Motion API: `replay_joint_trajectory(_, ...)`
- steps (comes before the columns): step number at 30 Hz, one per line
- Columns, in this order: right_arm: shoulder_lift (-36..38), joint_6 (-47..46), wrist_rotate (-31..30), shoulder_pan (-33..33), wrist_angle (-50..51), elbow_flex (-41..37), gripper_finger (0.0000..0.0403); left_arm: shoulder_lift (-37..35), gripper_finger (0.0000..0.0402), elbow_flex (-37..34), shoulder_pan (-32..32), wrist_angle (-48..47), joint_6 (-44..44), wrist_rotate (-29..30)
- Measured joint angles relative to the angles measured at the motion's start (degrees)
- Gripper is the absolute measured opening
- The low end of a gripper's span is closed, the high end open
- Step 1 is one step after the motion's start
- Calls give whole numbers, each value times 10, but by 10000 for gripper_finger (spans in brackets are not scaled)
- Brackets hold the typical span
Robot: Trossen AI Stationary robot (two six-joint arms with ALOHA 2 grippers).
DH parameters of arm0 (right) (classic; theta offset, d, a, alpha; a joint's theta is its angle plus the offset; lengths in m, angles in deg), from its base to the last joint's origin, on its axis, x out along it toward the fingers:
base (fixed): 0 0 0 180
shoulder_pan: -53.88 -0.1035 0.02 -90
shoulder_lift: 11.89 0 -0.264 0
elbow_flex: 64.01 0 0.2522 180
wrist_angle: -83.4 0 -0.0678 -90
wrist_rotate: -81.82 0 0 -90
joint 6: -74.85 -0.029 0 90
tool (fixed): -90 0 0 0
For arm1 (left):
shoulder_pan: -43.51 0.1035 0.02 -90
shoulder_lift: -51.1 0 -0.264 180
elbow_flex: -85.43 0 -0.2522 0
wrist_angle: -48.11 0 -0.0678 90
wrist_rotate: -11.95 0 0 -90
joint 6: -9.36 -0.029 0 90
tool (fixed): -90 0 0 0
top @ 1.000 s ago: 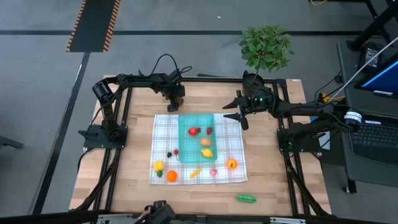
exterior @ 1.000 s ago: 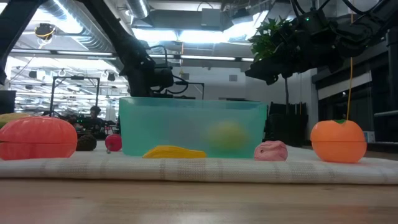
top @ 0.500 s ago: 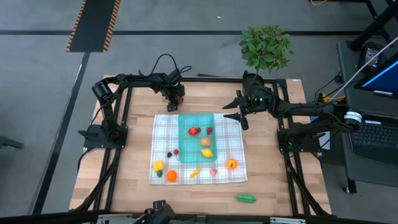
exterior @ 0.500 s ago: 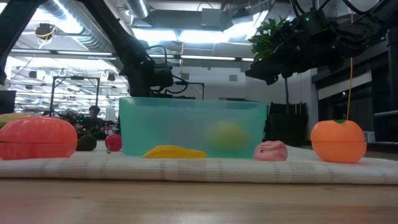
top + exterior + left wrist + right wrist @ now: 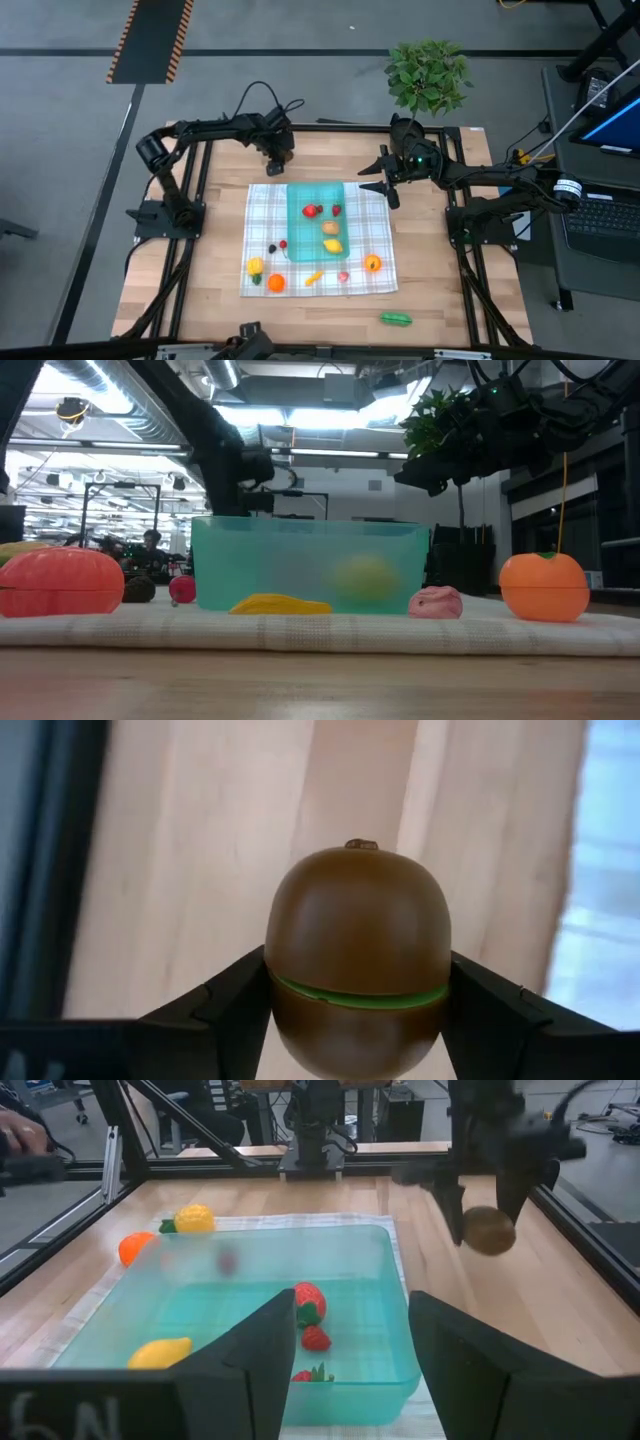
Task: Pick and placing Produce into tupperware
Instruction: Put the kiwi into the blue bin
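While several pieces lie in the tupperware (image 5: 316,217), others are left on the cloth (image 5: 262,228).
A brown kiwi (image 5: 357,960) is gripped by the left claw (image 5: 276,160); the right claw (image 5: 384,186) is held open.

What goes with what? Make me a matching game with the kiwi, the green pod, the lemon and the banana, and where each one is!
Things:
1. kiwi
2. green pod
3. lemon
4. banana

Places:
A. on the checked cloth
B. held in the left hand
C. inside the tupperware
D. on the bare wooden table

Pairs: 1-B, 2-D, 3-C, 4-A
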Motion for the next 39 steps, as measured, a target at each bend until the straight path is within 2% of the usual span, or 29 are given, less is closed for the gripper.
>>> replay_joint_trajectory(7,0,0,0,0,2,0,195,-87,230,0,6,-20,19,-69)
replay_joint_trajectory(12,0,0,0,0,2,0,195,-163,230,0,6,-26,29,-81)
replay_joint_trajectory(15,0,2,0,0,2,0,195,-213,230,-10,6,-16,35,-120)
replay_joint_trajectory(19,0,2,0,0,2,0,195,-283,230,-66,6,30,45,-168)
replay_joint_trajectory(27,0,2,0,0,2,0,195,-447,230,-209,3,142,102,-192)
replay_joint_trajectory(39,0,2,0,0,2,0,195,-704,230,-311,-10,175,172,-198)
